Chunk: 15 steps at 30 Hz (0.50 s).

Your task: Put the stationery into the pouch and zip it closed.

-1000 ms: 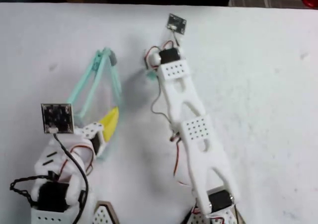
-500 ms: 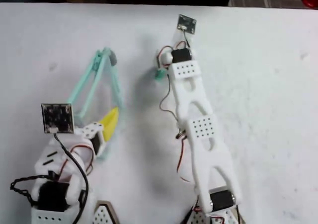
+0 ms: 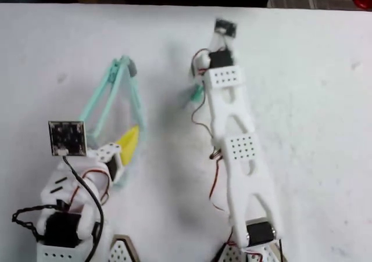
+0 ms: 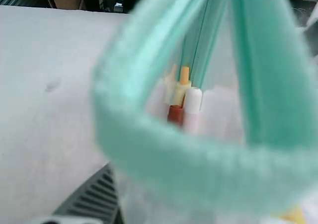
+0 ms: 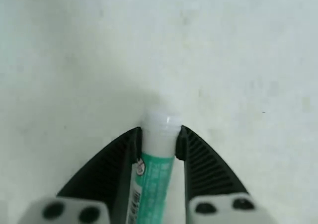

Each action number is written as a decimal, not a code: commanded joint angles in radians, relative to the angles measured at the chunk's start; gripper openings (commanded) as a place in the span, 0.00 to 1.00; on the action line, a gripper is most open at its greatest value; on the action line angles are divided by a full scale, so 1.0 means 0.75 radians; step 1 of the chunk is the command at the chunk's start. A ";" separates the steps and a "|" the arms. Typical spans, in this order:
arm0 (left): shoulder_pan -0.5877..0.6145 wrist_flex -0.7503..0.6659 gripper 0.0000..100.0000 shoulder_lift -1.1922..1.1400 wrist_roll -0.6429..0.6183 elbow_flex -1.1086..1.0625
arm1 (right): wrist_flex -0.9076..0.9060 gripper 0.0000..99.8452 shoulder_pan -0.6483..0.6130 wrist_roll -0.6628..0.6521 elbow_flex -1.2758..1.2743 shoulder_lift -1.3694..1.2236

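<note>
A: Where is the stick now?

B: The right gripper is pinching the stick, and the white cap comes out a little past the jaws. It is about the middle of the table, toward the far edge. The pouch lies well apart in the left half, with its mouth turned to the near left corner, by the left gripper. Whether that one grips the rim, I cannot tell.

A: How to put it in well?

B: I think the stick should come to the mouth low, with its length along the pouch. Pens already lie inside, so it should slide beside them, not across them.

A: Any risk?

B: It may catch on the soft rim. Better to release only when most of the stick is past the rim.
</note>
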State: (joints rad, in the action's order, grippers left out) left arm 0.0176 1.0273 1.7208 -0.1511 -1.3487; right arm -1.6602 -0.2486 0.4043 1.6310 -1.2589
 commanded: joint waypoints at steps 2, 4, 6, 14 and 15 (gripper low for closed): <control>-0.083 0.063 0.31 -0.005 0.004 0.080 | -0.077 0.02 0.026 -0.035 0.043 0.365; -0.111 0.092 0.31 -0.005 0.004 0.100 | -0.077 0.02 0.021 -0.133 0.043 0.492; -0.124 0.096 0.31 -0.005 0.004 0.104 | -0.079 0.02 0.013 -0.241 0.041 0.629; -0.122 0.096 0.30 -0.005 0.004 0.104 | -0.081 0.02 -0.109 -0.604 0.035 1.053; -0.122 0.096 0.30 -0.005 0.004 0.104 | -0.081 0.02 -0.128 -0.616 0.033 1.098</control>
State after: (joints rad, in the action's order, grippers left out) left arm -0.0514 1.0902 1.7254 -0.1511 -1.3241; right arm -1.6955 -0.3023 0.0069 1.6310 -0.5777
